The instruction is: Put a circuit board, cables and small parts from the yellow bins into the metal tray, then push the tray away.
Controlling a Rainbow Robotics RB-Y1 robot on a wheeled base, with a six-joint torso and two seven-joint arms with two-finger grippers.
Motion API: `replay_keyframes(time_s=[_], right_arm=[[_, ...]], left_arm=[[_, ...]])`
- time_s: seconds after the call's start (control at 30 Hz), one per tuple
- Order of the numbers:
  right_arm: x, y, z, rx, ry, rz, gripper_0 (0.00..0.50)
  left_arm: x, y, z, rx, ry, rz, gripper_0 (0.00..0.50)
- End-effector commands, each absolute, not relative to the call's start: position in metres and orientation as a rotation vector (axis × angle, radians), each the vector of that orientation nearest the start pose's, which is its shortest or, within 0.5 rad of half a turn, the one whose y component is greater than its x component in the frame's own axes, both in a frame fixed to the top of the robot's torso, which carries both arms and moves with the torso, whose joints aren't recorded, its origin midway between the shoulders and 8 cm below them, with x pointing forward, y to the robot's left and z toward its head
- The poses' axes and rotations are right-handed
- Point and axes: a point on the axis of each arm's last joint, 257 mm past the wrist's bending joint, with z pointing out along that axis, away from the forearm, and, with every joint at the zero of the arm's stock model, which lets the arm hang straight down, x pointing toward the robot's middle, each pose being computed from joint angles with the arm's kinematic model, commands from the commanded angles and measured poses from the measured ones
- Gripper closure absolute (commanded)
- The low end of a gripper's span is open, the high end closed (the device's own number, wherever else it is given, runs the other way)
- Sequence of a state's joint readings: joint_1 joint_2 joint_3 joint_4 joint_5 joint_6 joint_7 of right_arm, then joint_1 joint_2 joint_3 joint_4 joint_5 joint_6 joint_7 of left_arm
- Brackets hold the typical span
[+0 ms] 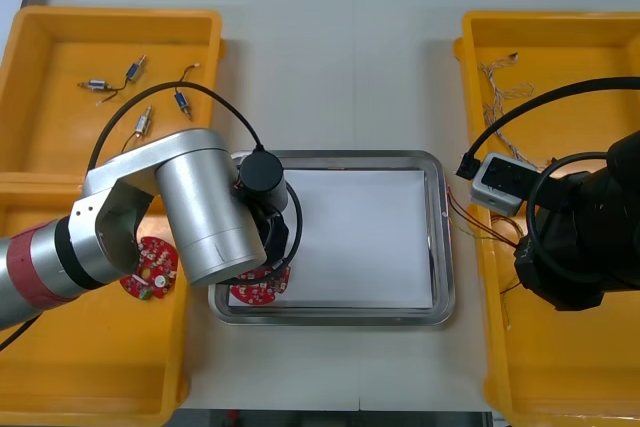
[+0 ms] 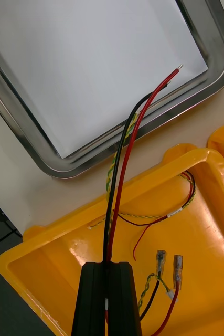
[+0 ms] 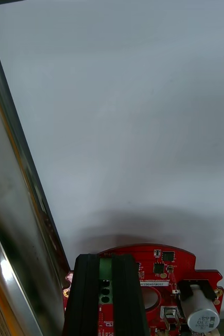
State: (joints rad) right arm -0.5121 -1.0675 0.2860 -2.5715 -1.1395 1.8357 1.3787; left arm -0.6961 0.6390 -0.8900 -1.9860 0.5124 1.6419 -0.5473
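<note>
A round red circuit board (image 3: 164,283) lies at the near left corner of the white-lined metal tray (image 1: 441,237). My left gripper (image 3: 106,261) is shut on the green connector at its edge. From the front, the board (image 1: 256,290) peeks out under my left wrist (image 1: 262,175). My right gripper (image 2: 110,265) hangs over the near right yellow bin (image 2: 206,173), shut on a red and black cable (image 2: 123,173). The cable's bare end reaches over the tray's rim (image 2: 209,79). From the front, the right arm (image 1: 580,237) covers that gripper.
A second red circuit board (image 1: 150,269) lies in the near left bin (image 1: 90,377). Small metal parts (image 1: 141,123) are scattered in the far left bin (image 1: 60,27). Thin cables (image 1: 500,87) lie in the far right bin (image 1: 560,32), and more cables (image 2: 167,283) beside my right fingers.
</note>
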Motion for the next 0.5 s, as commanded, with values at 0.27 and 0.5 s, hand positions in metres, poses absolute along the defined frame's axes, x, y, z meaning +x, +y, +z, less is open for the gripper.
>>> replay_keyframes(time_s=[0.27,0.5], right_arm=[[0.3182,-0.2146,-0.1347,-1.380,2.353,-0.255,0.500],[0.3182,-0.2146,-0.1347,-1.380,2.353,-0.255,0.500]], left_arm=[[0.4221,0.0966,-0.2704,0.121,2.639,0.022,0.500],[0.4271,0.0946,-0.2719,0.104,2.633,0.003,0.500]])
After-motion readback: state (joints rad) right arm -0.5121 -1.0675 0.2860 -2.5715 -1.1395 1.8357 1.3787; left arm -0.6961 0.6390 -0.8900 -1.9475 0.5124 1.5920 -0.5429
